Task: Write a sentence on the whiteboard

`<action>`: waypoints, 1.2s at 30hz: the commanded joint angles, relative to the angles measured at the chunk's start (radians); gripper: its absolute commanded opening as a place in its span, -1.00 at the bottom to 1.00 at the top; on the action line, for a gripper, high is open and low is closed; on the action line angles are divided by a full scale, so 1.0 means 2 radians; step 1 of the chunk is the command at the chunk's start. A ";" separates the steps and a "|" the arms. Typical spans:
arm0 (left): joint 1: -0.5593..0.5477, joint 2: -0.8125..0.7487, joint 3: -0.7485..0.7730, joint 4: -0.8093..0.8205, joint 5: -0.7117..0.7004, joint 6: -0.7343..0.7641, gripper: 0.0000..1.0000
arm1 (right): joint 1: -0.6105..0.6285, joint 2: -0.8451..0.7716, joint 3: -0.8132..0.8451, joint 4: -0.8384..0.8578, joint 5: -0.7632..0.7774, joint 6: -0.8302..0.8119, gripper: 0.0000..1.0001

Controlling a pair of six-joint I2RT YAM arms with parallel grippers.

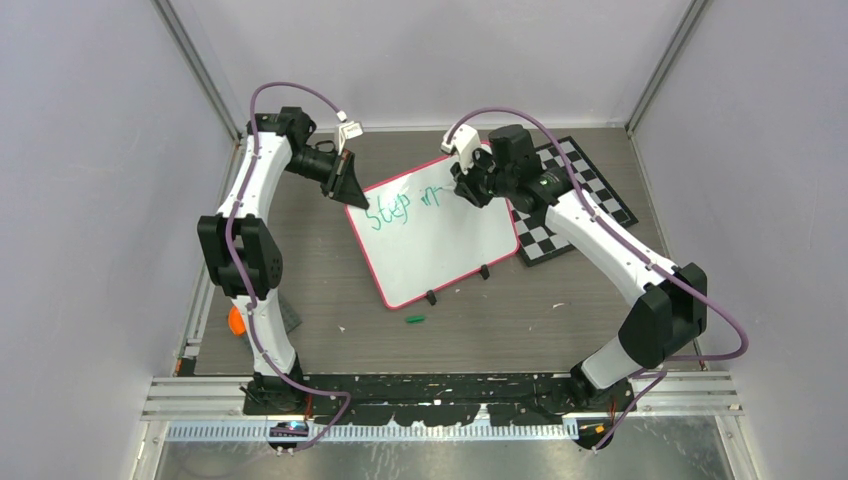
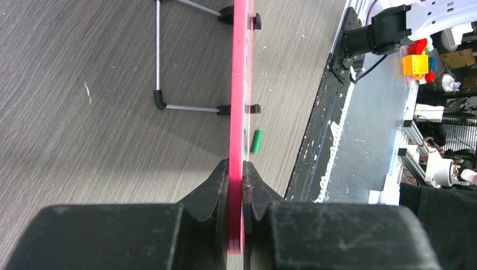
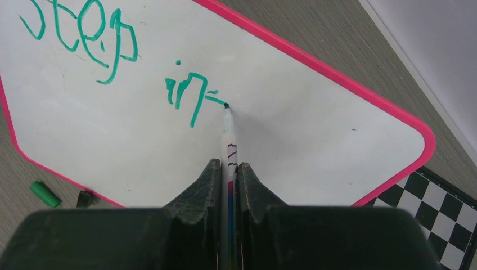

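The whiteboard point(image 1: 440, 245), white with a pink rim, stands tilted on its wire stand at mid table. Green writing point(image 1: 403, 207) on it reads "Step in" plus a started stroke; it also shows in the right wrist view point(image 3: 84, 39). My left gripper point(image 1: 350, 192) is shut on the board's far left corner, its jaws clamping the pink rim point(image 2: 239, 101) edge-on. My right gripper point(image 1: 468, 186) is shut on a white marker point(image 3: 229, 140). The marker's tip point(image 3: 226, 106) touches the board at the end of the last green stroke.
A black-and-white checkered board point(image 1: 575, 200) lies right of the whiteboard, under my right arm. The green marker cap point(image 1: 415, 320) lies on the table in front of the board, also in the left wrist view point(image 2: 256, 141). An orange object point(image 1: 236, 320) sits by the left arm.
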 commanded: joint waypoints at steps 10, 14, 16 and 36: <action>-0.010 -0.006 0.002 0.002 -0.021 0.008 -0.98 | -0.006 -0.004 0.022 0.049 -0.016 0.004 -0.99; -0.010 -0.006 0.000 0.002 -0.021 0.008 -0.98 | -0.006 0.005 0.025 0.049 -0.014 -0.001 -1.00; -0.010 -0.006 0.000 0.001 -0.021 0.007 -0.98 | -0.006 0.008 0.024 0.047 -0.016 -0.002 -0.99; -0.010 -0.005 -0.001 0.002 -0.021 0.009 -0.98 | -0.006 -0.027 -0.026 0.011 -0.020 -0.010 -0.99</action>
